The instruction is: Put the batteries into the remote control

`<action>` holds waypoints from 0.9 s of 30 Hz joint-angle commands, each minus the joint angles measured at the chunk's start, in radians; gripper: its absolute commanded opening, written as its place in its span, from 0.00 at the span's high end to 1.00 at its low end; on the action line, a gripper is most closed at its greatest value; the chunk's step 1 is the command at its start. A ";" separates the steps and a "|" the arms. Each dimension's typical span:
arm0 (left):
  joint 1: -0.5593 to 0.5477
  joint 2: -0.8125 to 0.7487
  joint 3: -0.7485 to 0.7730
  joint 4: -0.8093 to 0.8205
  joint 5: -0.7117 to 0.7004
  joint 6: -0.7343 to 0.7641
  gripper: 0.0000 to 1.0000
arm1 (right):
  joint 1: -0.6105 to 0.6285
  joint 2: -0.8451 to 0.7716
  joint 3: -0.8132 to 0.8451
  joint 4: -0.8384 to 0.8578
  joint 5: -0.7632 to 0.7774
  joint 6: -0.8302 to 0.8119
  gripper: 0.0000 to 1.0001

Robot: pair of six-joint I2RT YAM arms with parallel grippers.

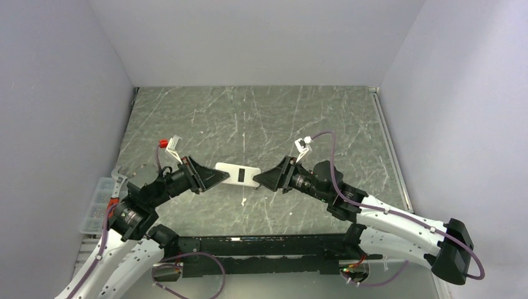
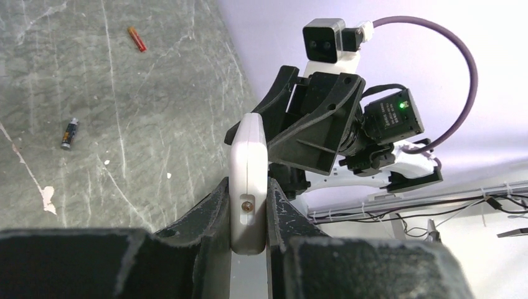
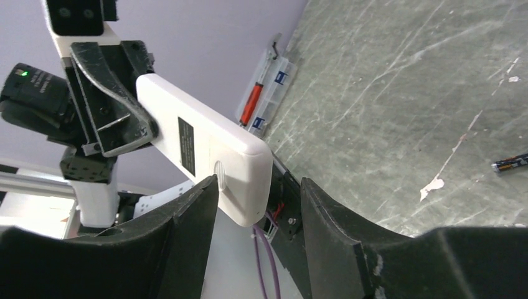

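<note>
The remote control [image 1: 238, 174] is held off the table between both arms, its white back with a dark rectangular mark [image 3: 186, 146] turned toward the right wrist camera. My left gripper [image 1: 218, 176] is shut on its left end, the fingers pressing both flat sides [image 2: 248, 168]. My right gripper [image 3: 258, 199] stands open around the other end: one finger is close against the back and a gap shows on the other side. One dark battery [image 2: 70, 133] lies on the table, also seen as the battery [image 3: 510, 163] in the right wrist view.
A small red-and-orange stick [image 2: 137, 38] lies farther out on the grey marbled table. A clear plastic box [image 1: 96, 205] with a red item sits at the table's left edge. A white fleck [image 1: 244, 202] lies under the remote. Walls close in on three sides.
</note>
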 commanded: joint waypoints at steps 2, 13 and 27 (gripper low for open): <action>0.000 0.001 -0.014 0.099 0.021 -0.053 1.00 | 0.005 -0.032 -0.027 0.137 -0.037 0.044 0.49; 0.000 0.011 -0.027 0.114 0.029 -0.058 1.00 | 0.004 -0.042 -0.030 0.144 -0.023 0.059 0.58; 0.000 0.038 -0.026 0.115 0.060 -0.019 1.00 | 0.004 -0.027 -0.016 0.147 -0.013 0.064 0.65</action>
